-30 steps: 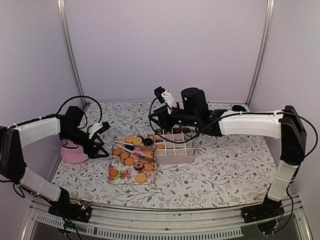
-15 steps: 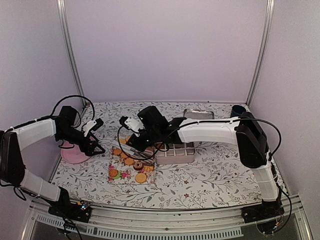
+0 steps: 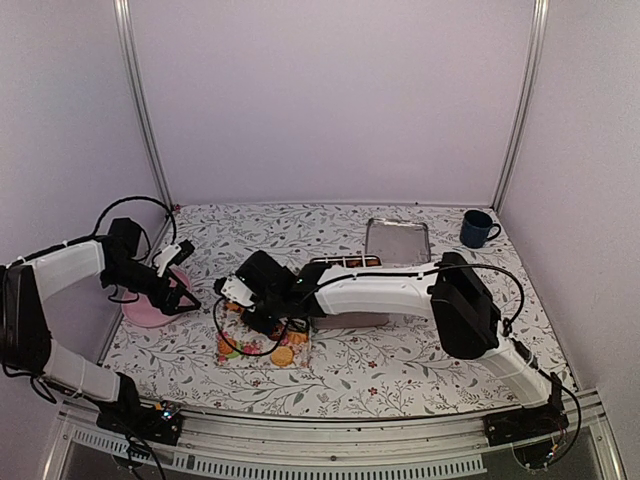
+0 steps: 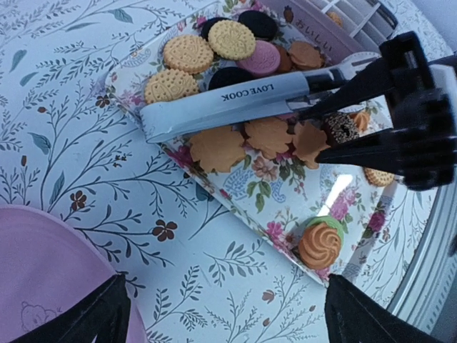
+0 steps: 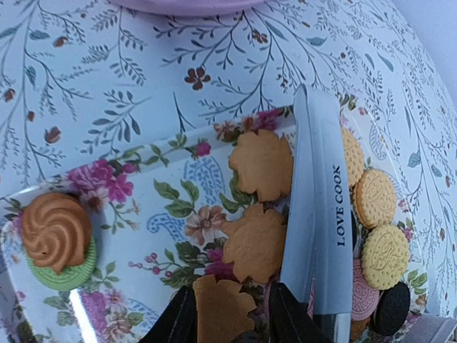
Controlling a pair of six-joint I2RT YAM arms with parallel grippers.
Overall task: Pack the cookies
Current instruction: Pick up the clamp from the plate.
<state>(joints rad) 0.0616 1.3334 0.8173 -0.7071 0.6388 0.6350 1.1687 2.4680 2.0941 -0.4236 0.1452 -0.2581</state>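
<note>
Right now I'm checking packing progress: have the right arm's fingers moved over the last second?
Yes. The right arm's fingers swung left, from above the divided box to over the flowered tray.

One tongs (image 4: 235,96), one floral tray (image 4: 285,196), one pink plate (image 4: 50,271), one mug (image 3: 476,228), a dozen-odd cookies (image 4: 216,148).

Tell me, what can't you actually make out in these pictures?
Divided box: top view, the right arm lies across it, hiding its compartments.
Cookies: both wrist views, the tongs lie over several.
Pink plate: cut off by the frame edge in both wrist views; partly behind the left gripper from above.
Blue mug: top view, too small to see inside.
</note>
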